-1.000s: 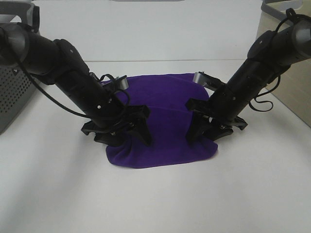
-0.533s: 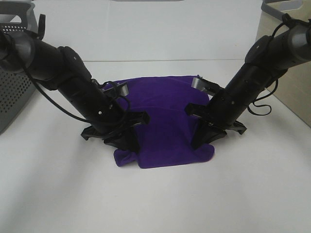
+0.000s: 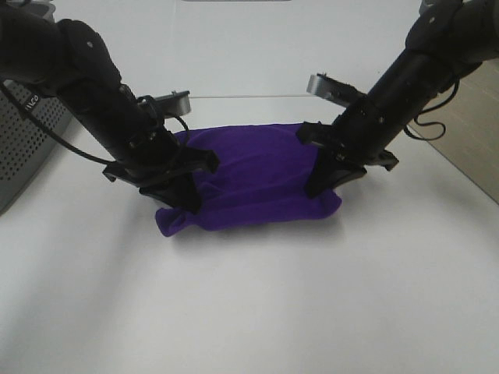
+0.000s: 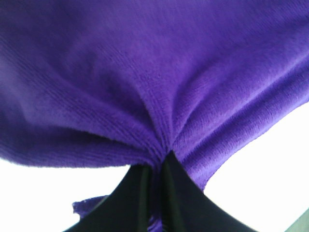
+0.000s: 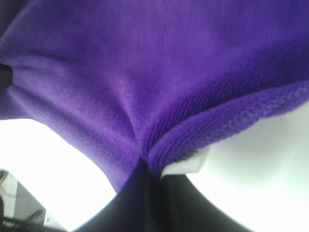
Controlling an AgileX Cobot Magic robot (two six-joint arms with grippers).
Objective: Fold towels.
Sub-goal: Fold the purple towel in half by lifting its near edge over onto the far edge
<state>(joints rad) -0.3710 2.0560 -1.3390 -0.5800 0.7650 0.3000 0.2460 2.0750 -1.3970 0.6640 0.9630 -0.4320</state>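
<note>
One deep purple towel (image 3: 253,175) hangs between my two grippers above the white table (image 3: 257,304), sagging in the middle. My left gripper (image 3: 185,199) is shut on the towel's near left corner; the left wrist view shows the cloth (image 4: 154,82) bunched into the closed jaws of the left gripper (image 4: 155,166). On the right, my right gripper (image 3: 321,183) is shut on the near right corner, and the right wrist view shows the hemmed edge (image 5: 227,121) with a small white tag (image 5: 186,164) pinched at the right gripper (image 5: 149,166).
A grey perforated basket (image 3: 23,132) stands at the left edge of the table. A beige surface (image 3: 468,132) lies beyond the table's right edge. The back edge of the table runs behind the towel.
Both grippers closed on the towel's near corners and lifted them up and toward the back. The towel's front edge left the table and now hangs raised.
</note>
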